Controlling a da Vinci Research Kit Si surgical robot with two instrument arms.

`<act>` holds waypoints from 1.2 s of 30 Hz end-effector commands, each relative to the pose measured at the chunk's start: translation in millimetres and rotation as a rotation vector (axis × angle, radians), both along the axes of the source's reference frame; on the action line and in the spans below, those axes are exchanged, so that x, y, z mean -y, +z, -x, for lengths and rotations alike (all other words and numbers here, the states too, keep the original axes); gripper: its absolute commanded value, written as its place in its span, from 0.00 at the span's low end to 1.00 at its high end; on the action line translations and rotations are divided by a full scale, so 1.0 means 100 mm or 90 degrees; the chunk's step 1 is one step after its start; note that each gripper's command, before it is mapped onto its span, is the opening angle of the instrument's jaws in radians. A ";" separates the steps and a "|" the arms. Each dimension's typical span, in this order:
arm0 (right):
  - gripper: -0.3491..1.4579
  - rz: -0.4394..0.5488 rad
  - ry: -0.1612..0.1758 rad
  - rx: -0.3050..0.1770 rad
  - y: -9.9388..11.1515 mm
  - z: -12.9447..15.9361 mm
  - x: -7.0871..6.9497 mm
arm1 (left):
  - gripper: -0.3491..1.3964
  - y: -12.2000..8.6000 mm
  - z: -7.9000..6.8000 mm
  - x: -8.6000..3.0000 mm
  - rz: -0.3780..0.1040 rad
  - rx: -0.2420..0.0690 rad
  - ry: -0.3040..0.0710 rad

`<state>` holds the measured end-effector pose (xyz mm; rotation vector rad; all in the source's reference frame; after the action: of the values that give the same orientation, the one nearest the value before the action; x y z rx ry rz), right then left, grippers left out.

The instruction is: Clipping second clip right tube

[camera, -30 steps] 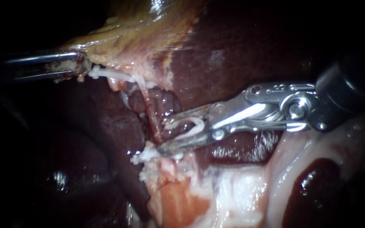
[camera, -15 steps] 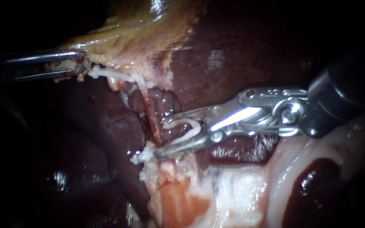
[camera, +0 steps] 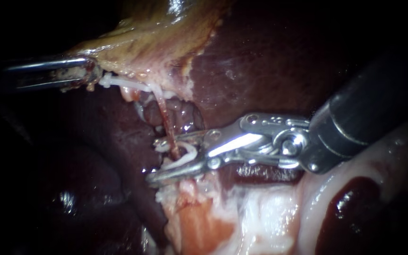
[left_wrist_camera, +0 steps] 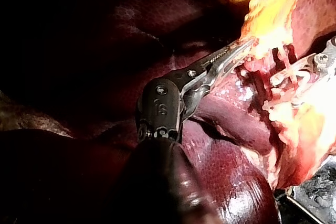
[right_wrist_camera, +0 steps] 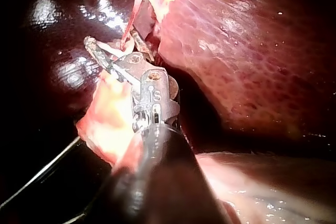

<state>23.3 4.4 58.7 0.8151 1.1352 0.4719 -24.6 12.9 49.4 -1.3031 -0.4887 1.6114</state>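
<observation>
Jaws of my right instrument (camera: 159,159) stand part-open, 1 on each side of the reddish tube (camera: 165,120), holding a white clip (camera: 189,152) whose 2 legs straddle that tube. Further up the tube, my left instrument (camera: 87,75) has its jaws clamped on the gallbladder (camera: 152,42) edge.
</observation>
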 end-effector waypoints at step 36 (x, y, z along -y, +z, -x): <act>0.36 -0.125 -0.031 -0.035 -0.046 -0.002 0.020 | 0.00 -0.001 -0.001 0.001 -0.003 0.001 -0.002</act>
<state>23.5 2.4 54.1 1.0296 1.1293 0.5278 -24.5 12.8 49.3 -1.3008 -0.4918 1.6067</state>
